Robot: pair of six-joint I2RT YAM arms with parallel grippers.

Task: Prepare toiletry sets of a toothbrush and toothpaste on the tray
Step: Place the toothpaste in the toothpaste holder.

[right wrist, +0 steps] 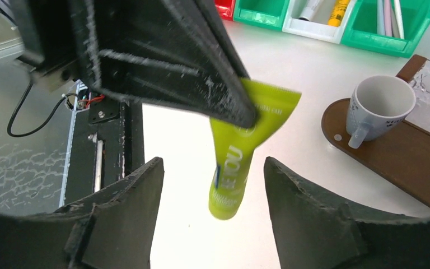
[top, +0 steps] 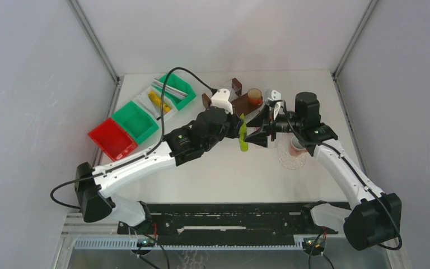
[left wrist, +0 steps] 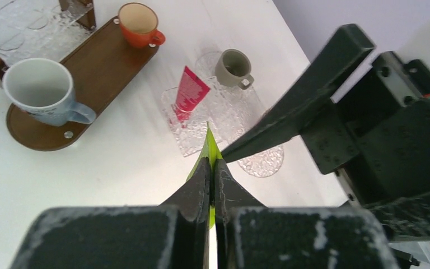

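Note:
My left gripper (top: 241, 129) is shut on the flat end of a green-yellow tube (top: 243, 140) and holds it hanging in the air over the table's middle. In the left wrist view the jaws (left wrist: 213, 168) pinch the tube (left wrist: 210, 140) edge-on. My right gripper (top: 256, 134) is open and faces the tube. In the right wrist view the tube (right wrist: 241, 157) hangs between and just beyond the spread fingers, around my right gripper (right wrist: 213, 174), touching neither. A pink-red tube (left wrist: 189, 92) and a brown-grey cup (left wrist: 235, 68) lie on a clear glass tray (left wrist: 201, 134).
A brown wooden tray (left wrist: 98, 67) holds a white mug (left wrist: 39, 89) and an orange cup (left wrist: 139, 23). At the back left stand a red bin (top: 112, 138), a green bin (top: 135, 120), a white bin with a yellow tube (top: 158, 101) and a green bin with toothbrushes (top: 174, 89).

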